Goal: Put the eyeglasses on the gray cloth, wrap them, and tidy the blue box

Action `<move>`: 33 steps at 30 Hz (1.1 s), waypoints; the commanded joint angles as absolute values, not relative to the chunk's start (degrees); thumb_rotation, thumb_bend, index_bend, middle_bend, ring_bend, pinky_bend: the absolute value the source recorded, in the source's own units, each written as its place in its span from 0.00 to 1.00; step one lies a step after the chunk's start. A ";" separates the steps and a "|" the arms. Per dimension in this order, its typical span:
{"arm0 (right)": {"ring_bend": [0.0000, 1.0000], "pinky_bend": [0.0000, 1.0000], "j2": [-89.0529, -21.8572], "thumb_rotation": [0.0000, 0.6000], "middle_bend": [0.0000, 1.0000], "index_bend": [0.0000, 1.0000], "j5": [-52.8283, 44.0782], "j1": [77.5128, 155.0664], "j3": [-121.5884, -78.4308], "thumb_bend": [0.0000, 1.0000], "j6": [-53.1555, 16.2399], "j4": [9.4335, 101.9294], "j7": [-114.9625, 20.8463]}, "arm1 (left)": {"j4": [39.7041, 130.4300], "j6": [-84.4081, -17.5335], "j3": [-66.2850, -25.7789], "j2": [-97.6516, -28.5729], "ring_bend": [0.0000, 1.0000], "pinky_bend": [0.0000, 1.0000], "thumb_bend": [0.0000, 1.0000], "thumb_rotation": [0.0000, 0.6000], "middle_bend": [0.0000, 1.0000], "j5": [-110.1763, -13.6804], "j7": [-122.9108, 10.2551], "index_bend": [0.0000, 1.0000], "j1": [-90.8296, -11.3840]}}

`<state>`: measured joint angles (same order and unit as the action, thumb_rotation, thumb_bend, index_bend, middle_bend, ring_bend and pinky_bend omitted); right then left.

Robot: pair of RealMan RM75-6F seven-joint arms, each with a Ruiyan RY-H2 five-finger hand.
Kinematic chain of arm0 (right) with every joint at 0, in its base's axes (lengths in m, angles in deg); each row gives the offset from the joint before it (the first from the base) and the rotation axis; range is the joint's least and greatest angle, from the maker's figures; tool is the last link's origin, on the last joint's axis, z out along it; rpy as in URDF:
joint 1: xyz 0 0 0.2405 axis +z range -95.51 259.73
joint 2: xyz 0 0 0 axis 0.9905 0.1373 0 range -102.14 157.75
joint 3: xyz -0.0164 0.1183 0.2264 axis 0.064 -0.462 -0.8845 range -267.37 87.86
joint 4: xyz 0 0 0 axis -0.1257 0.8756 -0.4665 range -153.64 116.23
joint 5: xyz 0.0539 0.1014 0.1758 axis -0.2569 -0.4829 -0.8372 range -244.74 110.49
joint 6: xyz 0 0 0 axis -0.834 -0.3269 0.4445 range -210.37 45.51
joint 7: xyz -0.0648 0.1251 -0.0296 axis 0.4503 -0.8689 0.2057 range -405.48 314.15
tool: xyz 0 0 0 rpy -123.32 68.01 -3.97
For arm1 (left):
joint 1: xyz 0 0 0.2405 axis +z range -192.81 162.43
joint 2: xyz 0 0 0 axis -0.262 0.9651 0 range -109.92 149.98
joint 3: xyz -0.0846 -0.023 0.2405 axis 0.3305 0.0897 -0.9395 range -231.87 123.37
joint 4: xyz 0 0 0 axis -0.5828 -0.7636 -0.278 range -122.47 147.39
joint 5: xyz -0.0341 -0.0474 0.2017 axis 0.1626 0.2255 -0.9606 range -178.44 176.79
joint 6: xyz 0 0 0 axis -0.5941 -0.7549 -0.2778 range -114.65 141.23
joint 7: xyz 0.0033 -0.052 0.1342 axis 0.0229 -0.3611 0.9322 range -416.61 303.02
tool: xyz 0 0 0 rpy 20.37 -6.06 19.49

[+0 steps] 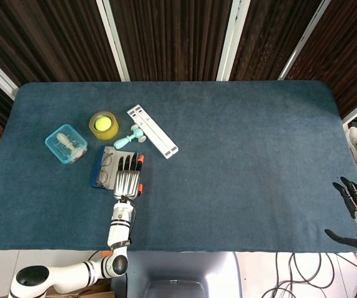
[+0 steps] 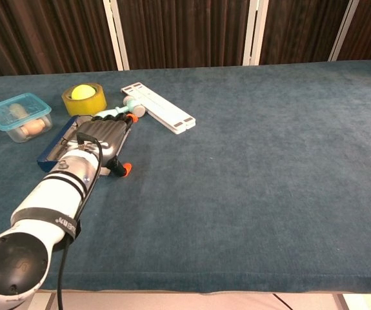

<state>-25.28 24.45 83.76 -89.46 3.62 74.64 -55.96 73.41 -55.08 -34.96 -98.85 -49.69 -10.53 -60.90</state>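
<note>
Table [image 1: 240, 155]: blue cloth top. White strip [image 1: 153, 131]: flat, angled, mid-left. Left hand [image 1: 127, 179]: flat, fingers extended and apart, holding nothing, lying over the right part of the blue box [image 1: 97, 169]. Box: shallow, lined with gray cloth [image 1: 111, 153]; glasses [image 1: 106, 169] lie inside, beside the fingers. Right hand [image 1: 354, 200]: off the table's right edge, fingers spread, empty. Clear tub [image 1: 66, 143]: left of box. Yellow tape roll [image 1: 103, 124], ball inside. Teal tool [image 1: 129, 139]: between roll and strip.
</note>
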 commanded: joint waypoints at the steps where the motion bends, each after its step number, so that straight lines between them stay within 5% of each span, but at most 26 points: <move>1: 0.00 0.00 -25.29 1.00 0.00 0.02 24.51 83.73 -89.45 0.25 3.72 74.69 -55.91 | 73.33 -54.85 -34.74 -98.65 0.00 0.06 0.32 1.00 0.00 -49.31 -10.21 0.00 -60.75; 33: 0.00 0.00 -25.55 1.00 0.00 0.01 24.63 83.78 -89.32 0.25 3.60 74.99 -55.03 | 75.29 -53.69 -36.22 -92.78 0.00 0.07 0.33 1.00 0.00 -48.13 -12.20 0.00 -56.10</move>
<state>-25.55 24.63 83.78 -89.32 3.59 74.98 -55.02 75.32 -53.65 -36.19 -92.83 -48.10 -12.15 -56.14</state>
